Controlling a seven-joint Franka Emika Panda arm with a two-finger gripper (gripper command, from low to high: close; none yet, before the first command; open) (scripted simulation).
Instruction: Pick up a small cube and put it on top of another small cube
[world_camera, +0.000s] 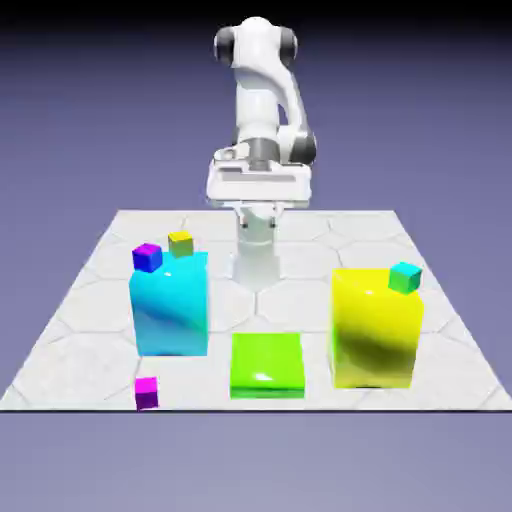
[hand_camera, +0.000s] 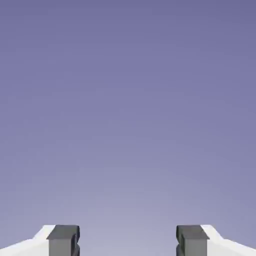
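Magenta, the small cube (world_camera: 147, 392) sits around seven o'clock on the table (world_camera: 80, 365). The gripper (hand_camera: 128, 241) is spread, seemingly holding nothing.

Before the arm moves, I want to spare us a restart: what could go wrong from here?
The magenta cube lies at the table's near edge, so a nudge might push it off. The teal cube sits at the yellow block's corner; a brush could topple it.
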